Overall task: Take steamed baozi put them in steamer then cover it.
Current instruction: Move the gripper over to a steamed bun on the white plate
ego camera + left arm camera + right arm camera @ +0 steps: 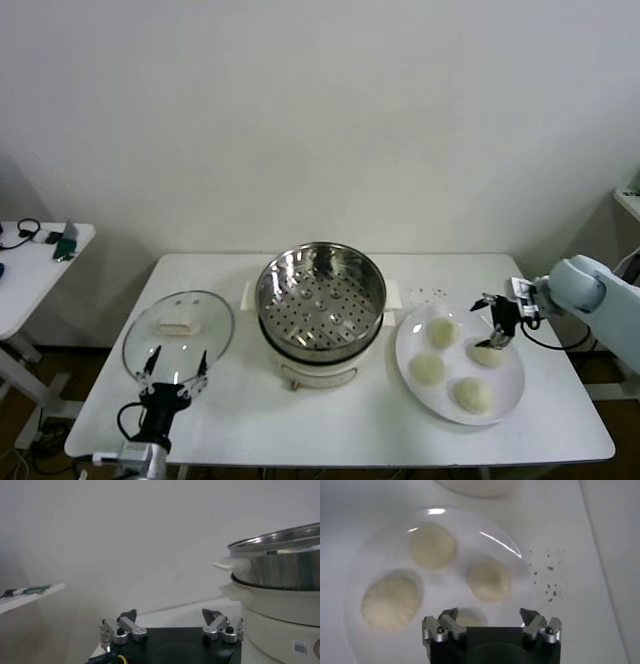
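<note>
On the plate [505, 393]: four steamed baozi [428, 369] | right gripper [497, 327] fingers open above | left gripper [175, 366] fingers open.

Even, bright light is filling the scene, glare is streaking the plate [515, 550], and close surfaces are blurring softly.

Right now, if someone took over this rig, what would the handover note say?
Right gripper: open, low over the plate, above the bun nearest it, holding nothing.
Left gripper: open and idle at the table's near left edge, by the lid.
All four buns are on the plate, to the right of the steamer, which is open with nothing inside.
The lid lies flat on the table, left of the steamer.
Done: nothing moved yet.
Left: carry the four buns into the steamer, then put the lid on.
</note>
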